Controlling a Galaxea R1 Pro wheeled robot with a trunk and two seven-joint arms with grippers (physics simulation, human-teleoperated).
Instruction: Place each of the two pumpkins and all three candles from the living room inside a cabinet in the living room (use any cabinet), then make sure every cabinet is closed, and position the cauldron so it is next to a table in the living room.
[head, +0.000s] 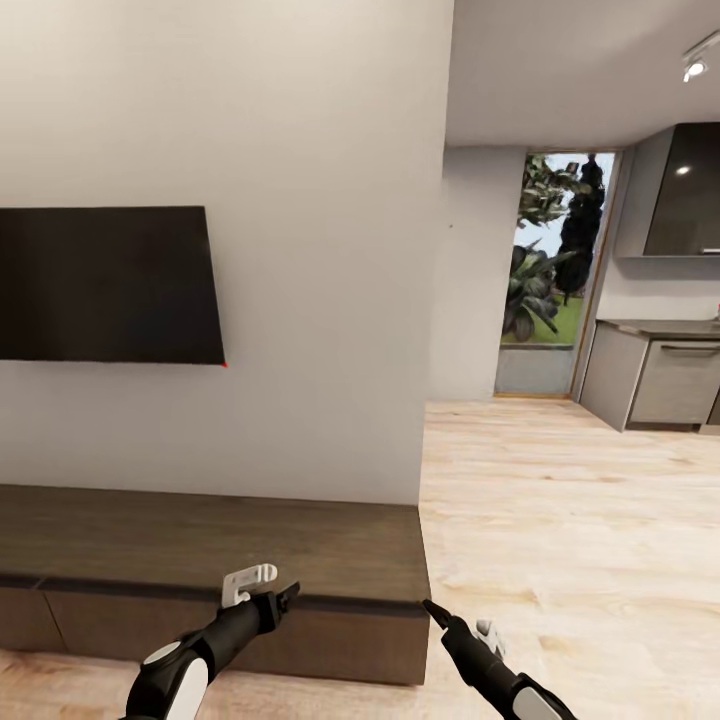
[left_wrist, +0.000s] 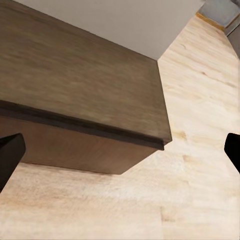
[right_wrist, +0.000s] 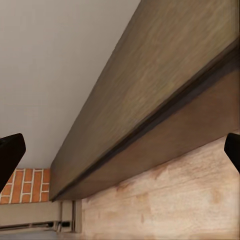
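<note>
I find nothing to read here — no word, number, brand or sign. The black TV (head: 105, 285) on my wall is dark and bare, the cabinet (head: 215, 545) fronts carry plain wood grain, and the grey kitchen units (head: 665, 375) beyond bear no label that I can make out.

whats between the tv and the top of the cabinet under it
Only plain white wall: in the head view the stretch from the TV down to the cabinet top is bare, with nothing hanging there or standing on that top.
</note>
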